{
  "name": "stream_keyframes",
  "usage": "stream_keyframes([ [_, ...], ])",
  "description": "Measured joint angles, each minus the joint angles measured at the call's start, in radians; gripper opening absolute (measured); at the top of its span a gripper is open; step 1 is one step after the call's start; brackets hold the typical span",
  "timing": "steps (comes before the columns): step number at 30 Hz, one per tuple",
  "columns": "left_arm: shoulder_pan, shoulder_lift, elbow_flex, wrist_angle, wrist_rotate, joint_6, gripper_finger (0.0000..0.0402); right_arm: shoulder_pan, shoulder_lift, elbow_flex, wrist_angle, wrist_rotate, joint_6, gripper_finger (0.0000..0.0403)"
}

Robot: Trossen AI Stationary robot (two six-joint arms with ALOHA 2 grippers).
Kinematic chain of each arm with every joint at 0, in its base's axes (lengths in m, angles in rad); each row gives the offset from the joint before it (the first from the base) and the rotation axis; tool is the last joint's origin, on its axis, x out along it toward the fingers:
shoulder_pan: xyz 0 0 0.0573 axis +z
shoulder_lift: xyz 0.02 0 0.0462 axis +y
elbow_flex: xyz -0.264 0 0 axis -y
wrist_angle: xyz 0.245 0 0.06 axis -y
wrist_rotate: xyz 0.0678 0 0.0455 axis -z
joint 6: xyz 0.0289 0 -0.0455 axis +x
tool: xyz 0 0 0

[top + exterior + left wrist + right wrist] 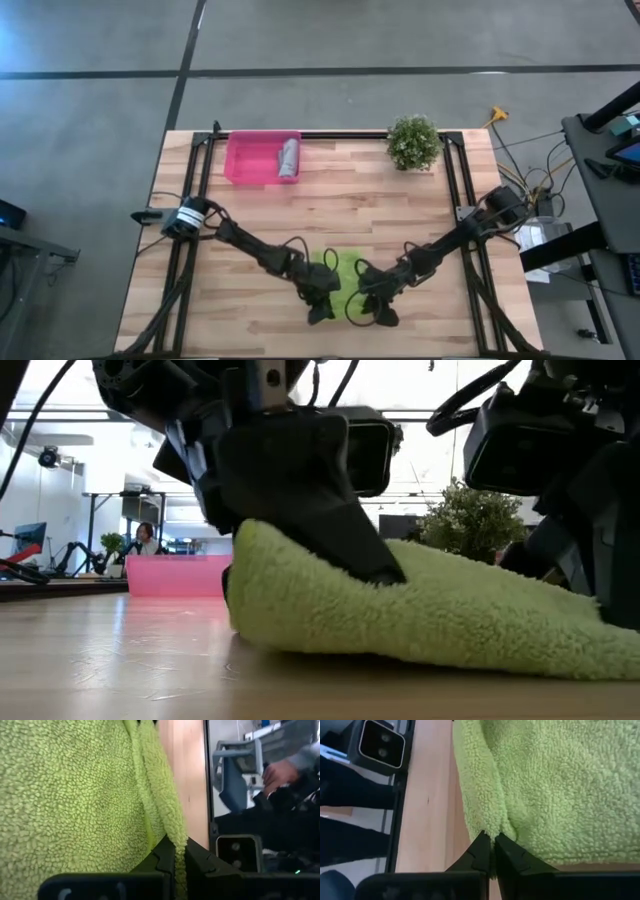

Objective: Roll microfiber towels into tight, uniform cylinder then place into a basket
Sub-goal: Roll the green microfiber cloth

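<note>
**High view: one towel done, green one just pinched at both corners**

Progress, judging by how things lie:
- Grey towel (289, 157) is rolled and sitting inside the pink basket (245, 160), at its end nearer the potted plant (413, 141). Basket is well apart from both grippers, across the table (350, 200) on the far side.
- Green towel (343, 272) is not rolled yet. It lies mostly flat at the near edge, between the two grippers. So roughly half done; left to do: roll the green one, carry it to the basket.

Pose:
- Left gripper (321, 308) is down at table level on the towel's near edge. Left wrist view shows its fingers (161, 862) clamped on a fold of green pile.
- Right gripper (381, 312) is just beside it on the same edge, arm angled in from the other side. Right wrist view: fingers (481, 851) pressed together with the towel's hem caught between the tips.
- Low view: the edge under one gripper (385, 573) is lifted slightly off the wood, the rest of the towel sloping down flat.

Both arms reach in low and mirrored, elbows out. My read: this is the grip to start the roll.
</note>
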Motion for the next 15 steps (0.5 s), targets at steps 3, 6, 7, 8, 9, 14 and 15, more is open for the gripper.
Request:
stream_keyframes([
  [3, -0.015, 0.0, 0.0, -0.022, -0.028, 0.067, 0.0, 0.0, 0.003, 0.008, -0.011, 0.004, 0.005, 0.0009],
  [6, -0.035, 0.0, 0.002, -0.08, -0.099, 0.151, 0.0, 0.0, 0.004, 0.009, -0.025, 0.008, 0.014, 0.0009],
  [7, -0.041, 0.0, 0.002, -0.098, -0.121, 0.18, 0.0, 0.0, 0.005, 0.011, -0.034, 0.008, 0.018, 0.0009],
  [8, -0.046, 0.0, 0.002, -0.114, -0.143, 0.198, 0.0, 0.001, 0.006, 0.012, -0.041, 0.008, 0.018, 0.0009],
  [9, -0.051, 0.0, 0.003, -0.133, -0.164, 0.205, 0.0, 0.002, 0.007, 0.012, -0.047, 0.008, 0.018, 0.0009],
  [14, -0.056, -0.003, 0.003, -0.161, -0.219, 0.209, 0.0, 0.006, 0.007, 0.013, -0.059, 0.011, 0.017, 0.0011],
  [15, -0.056, -0.003, 0.003, -0.162, -0.22, 0.21, 0.0, 0.007, 0.005, 0.013, -0.06, 0.017, 0.017, 0.0013],
])
